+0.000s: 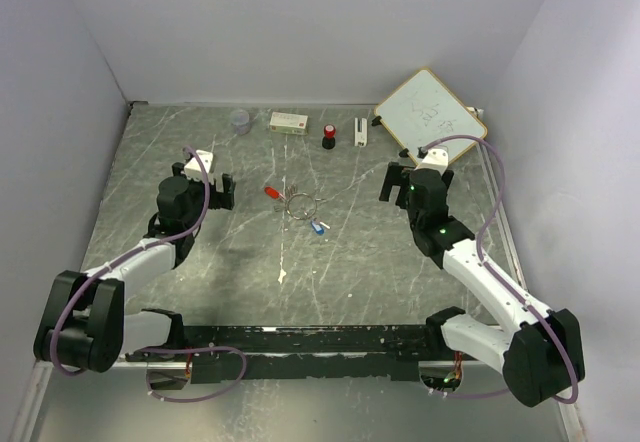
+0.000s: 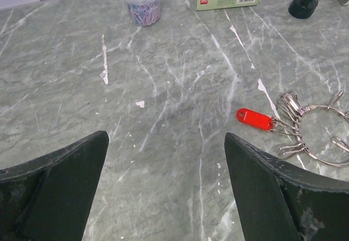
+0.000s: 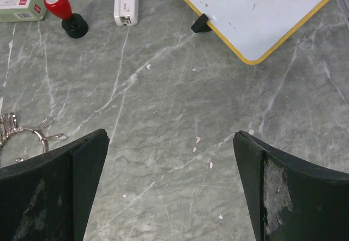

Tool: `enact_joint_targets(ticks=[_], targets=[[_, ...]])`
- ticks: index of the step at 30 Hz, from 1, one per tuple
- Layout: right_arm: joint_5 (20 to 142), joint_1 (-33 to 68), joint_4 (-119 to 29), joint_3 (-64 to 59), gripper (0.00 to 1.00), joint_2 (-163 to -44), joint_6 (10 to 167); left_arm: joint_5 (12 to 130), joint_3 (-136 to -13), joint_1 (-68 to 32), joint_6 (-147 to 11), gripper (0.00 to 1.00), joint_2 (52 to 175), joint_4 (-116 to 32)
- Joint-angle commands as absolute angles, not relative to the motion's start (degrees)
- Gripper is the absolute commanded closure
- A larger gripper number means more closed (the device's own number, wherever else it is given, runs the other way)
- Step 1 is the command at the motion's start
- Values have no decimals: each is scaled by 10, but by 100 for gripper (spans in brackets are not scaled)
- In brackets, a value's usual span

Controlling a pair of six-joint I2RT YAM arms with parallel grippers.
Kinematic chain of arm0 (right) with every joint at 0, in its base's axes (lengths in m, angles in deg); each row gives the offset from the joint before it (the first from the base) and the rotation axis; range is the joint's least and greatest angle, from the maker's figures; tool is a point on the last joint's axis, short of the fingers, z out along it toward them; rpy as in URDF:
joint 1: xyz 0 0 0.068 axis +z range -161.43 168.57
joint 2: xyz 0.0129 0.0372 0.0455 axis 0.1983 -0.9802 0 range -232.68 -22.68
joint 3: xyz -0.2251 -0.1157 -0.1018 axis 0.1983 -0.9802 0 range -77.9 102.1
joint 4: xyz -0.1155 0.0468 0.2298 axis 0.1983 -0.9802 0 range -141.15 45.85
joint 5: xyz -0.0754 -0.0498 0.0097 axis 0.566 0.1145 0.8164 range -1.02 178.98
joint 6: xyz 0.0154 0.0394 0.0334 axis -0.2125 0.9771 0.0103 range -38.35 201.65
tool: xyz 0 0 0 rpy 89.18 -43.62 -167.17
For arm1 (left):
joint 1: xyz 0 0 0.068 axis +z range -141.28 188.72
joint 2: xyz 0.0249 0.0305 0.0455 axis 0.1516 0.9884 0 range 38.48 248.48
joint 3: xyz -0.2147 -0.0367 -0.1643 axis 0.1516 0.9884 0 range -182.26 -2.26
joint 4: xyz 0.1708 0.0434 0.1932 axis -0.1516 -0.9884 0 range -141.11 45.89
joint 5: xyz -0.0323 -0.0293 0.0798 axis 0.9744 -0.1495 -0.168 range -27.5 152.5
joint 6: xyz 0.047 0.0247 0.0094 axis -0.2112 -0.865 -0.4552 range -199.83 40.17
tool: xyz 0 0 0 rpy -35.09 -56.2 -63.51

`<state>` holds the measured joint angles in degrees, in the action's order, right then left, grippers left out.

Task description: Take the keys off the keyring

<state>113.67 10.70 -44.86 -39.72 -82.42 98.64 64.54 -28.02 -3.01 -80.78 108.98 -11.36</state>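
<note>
We see the keyring (image 1: 300, 202) lying flat on the table (image 1: 200, 262) about midway between the two arms. The red key (image 1: 271, 192) is at its left, and the blue key (image 1: 317, 228) lies just near and right of it. In the left wrist view the red key's right end meets the cluster of silver clips on the ring. From above we cannot tell whether the blue key is joined to the ring. The left gripper (image 1: 226, 192) sits left of the red key, apart from it. Its jaws are spread wide with nothing but bare table between them. The right gripper (image 1: 390, 184) is well to the right of the ring, also spread wide and holding nothing; its wrist view catches only the ring's edge at the left. Along the far side we see a jar (image 1: 240, 120) of paper clips, a small box (image 1: 289, 121), a red-topped black stamp (image 1: 328, 137), a white stapler-like piece (image 1: 360, 130), and a tilted whiteboard (image 1: 428, 112) at the far right.
</note>
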Motion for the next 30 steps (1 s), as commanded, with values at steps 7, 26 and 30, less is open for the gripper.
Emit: enact_joint_targets(ticks=[7,26,30], targets=[[1093,141,-420,-403,0,-814,971,566,-312,-30,-711,1,1111,-90],[1069,321,-402,-334,63,-1037,995,653,-294,-30,-758,1,1049,-131],[1052,332,-383,-328,63,-1081,999,621,-303,-29,-752,1,1055,-147]])
